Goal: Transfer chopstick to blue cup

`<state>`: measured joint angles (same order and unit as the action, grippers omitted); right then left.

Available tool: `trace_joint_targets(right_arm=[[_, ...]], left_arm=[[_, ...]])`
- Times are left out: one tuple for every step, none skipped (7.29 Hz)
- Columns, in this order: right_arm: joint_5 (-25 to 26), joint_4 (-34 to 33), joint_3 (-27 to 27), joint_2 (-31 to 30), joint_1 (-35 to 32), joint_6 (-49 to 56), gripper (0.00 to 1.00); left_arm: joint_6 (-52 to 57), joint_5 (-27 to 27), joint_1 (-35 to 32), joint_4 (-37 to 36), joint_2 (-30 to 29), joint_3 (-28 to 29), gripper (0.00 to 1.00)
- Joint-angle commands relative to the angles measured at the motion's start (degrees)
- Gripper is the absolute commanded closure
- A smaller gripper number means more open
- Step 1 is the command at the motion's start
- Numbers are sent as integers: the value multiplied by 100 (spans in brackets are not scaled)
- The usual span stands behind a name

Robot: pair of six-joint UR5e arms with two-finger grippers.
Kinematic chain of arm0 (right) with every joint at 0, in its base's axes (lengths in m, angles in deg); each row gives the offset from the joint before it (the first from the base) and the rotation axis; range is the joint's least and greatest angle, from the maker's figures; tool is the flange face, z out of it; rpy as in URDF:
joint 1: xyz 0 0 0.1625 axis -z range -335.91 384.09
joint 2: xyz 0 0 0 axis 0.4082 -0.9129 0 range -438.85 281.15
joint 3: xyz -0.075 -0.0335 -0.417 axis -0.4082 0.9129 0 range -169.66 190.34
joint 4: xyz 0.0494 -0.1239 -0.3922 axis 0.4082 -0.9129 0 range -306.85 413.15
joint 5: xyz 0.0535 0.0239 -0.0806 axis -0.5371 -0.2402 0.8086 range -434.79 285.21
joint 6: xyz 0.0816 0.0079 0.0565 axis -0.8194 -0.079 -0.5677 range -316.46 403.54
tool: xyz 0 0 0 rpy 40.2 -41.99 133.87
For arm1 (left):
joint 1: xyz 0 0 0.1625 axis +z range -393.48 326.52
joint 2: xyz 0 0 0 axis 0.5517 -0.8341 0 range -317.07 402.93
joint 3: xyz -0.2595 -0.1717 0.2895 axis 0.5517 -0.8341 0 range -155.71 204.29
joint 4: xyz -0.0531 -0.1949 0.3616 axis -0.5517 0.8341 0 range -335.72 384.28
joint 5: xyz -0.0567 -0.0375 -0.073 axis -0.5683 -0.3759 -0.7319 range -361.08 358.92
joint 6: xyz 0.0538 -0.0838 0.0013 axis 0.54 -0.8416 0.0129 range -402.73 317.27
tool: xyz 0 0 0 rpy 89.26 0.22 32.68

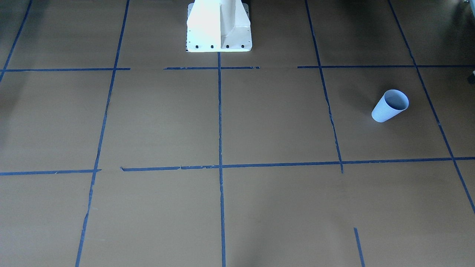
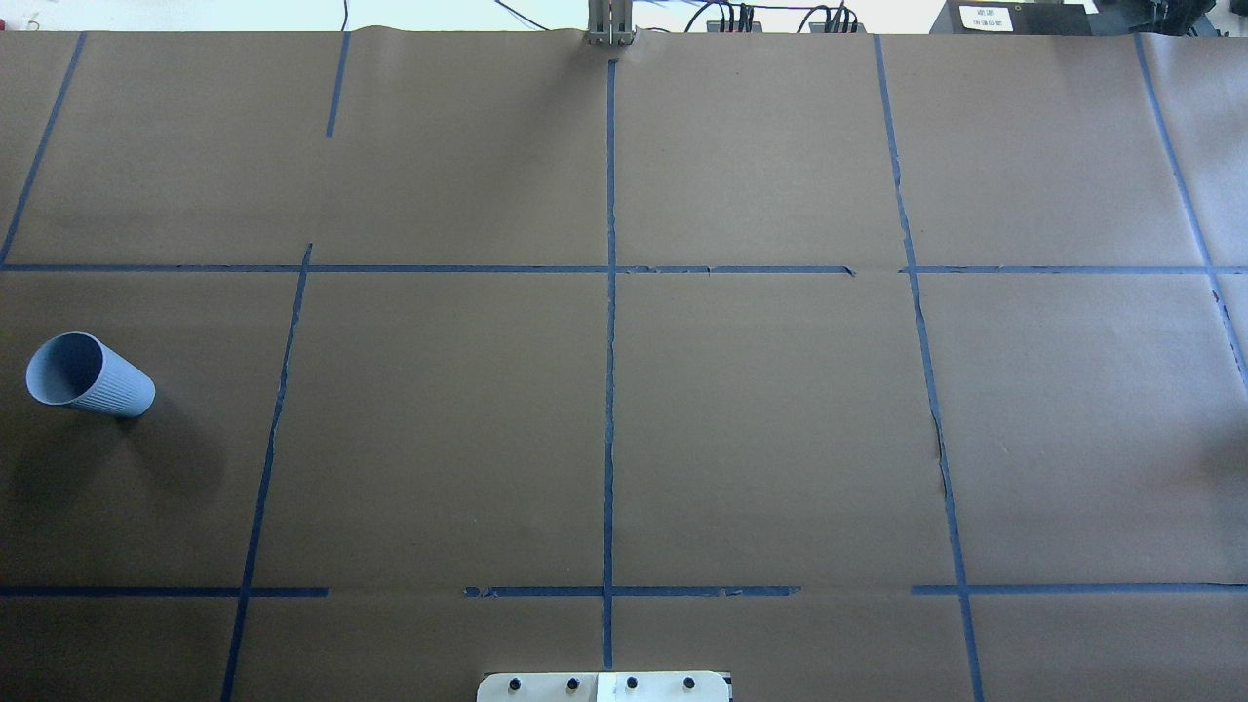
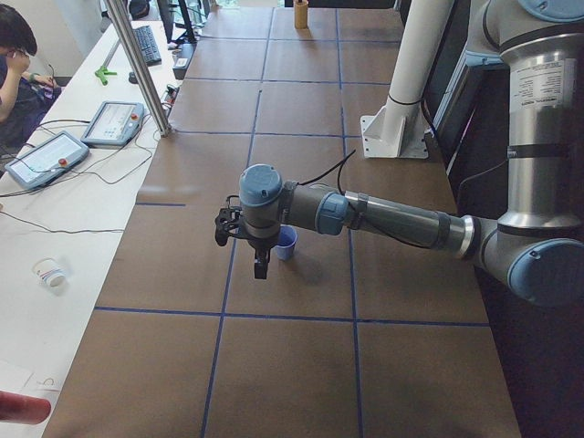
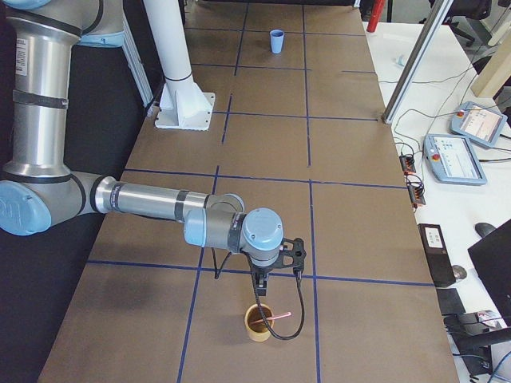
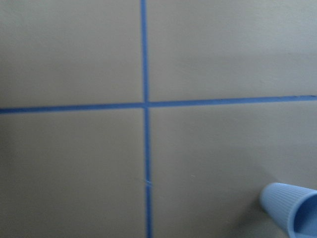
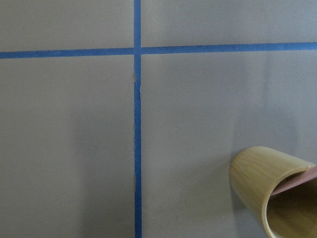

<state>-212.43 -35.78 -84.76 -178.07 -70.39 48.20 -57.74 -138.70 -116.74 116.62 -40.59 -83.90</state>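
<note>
The blue cup [image 1: 389,105] stands upright on the brown table on my left side, and shows in the overhead view [image 2: 88,375] and at the left wrist view's lower right corner [image 5: 292,208]. A pinkish chopstick [image 4: 279,317] leans inside a bamboo cup [image 4: 258,321] at the table's right end; the right wrist view shows the chopstick [image 6: 297,181] too. My left gripper [image 3: 260,266] hangs well above and off to the side of the blue cup [image 3: 286,243]. My right gripper [image 4: 262,286] hangs just above the bamboo cup. I cannot tell whether either gripper is open or shut.
The white robot pedestal [image 1: 219,26] stands at the table's robot side. Blue tape lines [image 2: 609,390] divide the table into squares. A side bench with teach pendants [image 3: 114,123] and a seated operator [image 3: 14,55] runs along the far edge.
</note>
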Motion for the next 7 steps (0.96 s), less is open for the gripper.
trace_joint_targets(right_arm=[[0, -1, -9, 8, 0, -8, 1], [0, 7, 0, 25, 9, 0, 1], [0, 7, 0, 43, 0, 0, 1], [9, 7, 0, 43, 0, 0, 1], [9, 7, 0, 43, 0, 0, 1], [0, 7, -9, 34, 0, -8, 1], [9, 7, 0, 34, 0, 0, 1]], left_arm=[[-1524, 68, 817, 1209, 266, 16, 0], [-2096, 251, 1160, 1885, 336, 165, 0], [-2580, 540, 1502, 2266, 337, 288, 0], [-2681, 682, 1654, 2383, 328, 394, 0], [-2691, 727, 1760, 2410, 294, 473, 0], [-2691, 727, 1865, 2402, 285, 483, 0], [-2691, 736, 1936, 2402, 267, 526, 0]])
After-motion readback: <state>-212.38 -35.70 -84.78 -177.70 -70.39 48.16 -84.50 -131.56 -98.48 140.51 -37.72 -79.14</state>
